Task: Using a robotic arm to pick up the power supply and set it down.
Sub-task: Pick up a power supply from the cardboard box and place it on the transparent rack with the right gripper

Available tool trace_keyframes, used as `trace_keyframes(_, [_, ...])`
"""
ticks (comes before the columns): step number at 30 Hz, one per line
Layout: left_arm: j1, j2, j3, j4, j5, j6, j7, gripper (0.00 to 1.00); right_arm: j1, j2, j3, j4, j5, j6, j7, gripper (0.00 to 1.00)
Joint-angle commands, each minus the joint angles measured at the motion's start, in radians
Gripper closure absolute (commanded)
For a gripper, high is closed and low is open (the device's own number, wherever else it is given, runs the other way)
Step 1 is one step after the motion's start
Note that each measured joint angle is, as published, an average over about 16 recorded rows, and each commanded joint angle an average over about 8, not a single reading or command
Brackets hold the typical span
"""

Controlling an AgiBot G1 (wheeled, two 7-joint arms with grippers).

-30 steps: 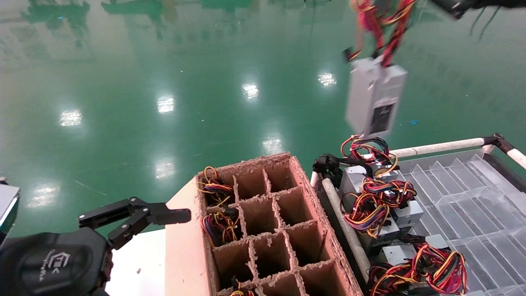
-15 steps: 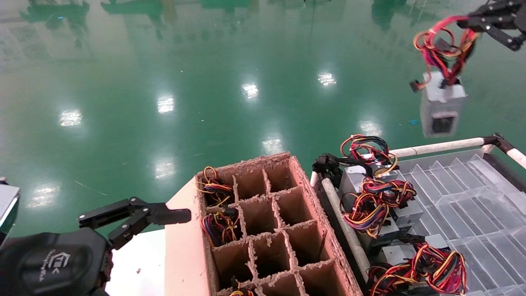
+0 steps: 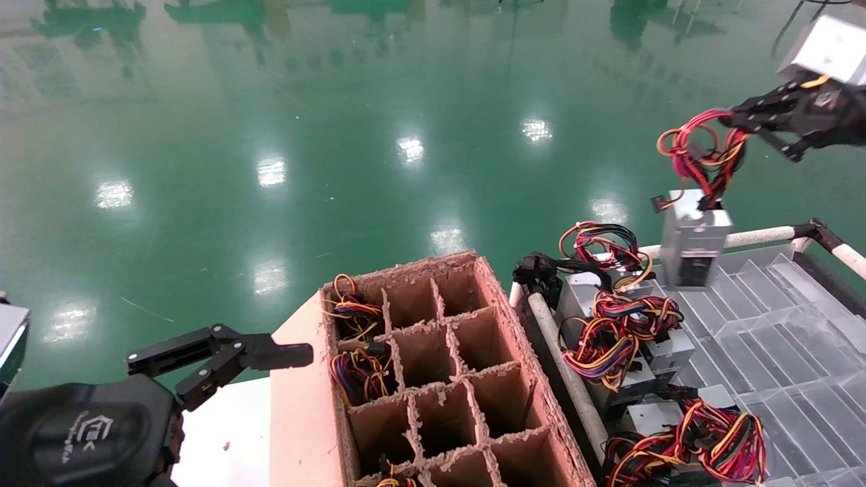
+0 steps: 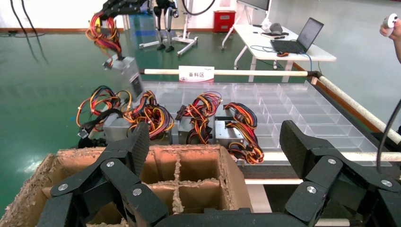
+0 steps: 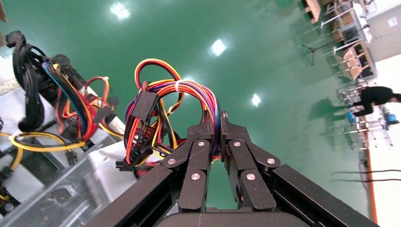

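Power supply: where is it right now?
Head view, right side: the power supply hangs by its wire bundle from the right gripper, above the clear tray's far edge, beside the parked units.

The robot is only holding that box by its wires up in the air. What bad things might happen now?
1. The right gripper pinches only the red wire bundle, so the power supply dangles below it; the wires might slip and the box drop.
2. Hanging free, it may swing into the white rail of the clear tray.
3. Its loose wires could snag the wire bundles on the boxes already there.
The left gripper sits open by the cardboard box.
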Motion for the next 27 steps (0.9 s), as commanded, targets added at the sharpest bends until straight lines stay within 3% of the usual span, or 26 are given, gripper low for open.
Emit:
trace_keyframes(1, [0.0, 0.0, 0.0, 0.0, 0.0, 0.0, 0.0, 0.0, -0.015, -0.011, 0.003, -0.012, 0.005, 0.007, -0.004, 1.0])
trace_keyframes(17, [0.0, 0.0, 0.001, 0.0, -0.001, 0.0, 0.001, 0.0, -0.124, -0.057, 0.027, -0.047, 0.039, 0.121, -0.011, 1.0])
trace_keyframes(27, [0.0, -0.001, 0.002, 0.0, -0.001, -0.001, 0.001, 0.0, -0.166, -0.044, 0.049, -0.048, 0.071, 0.119, -0.009, 1.0])
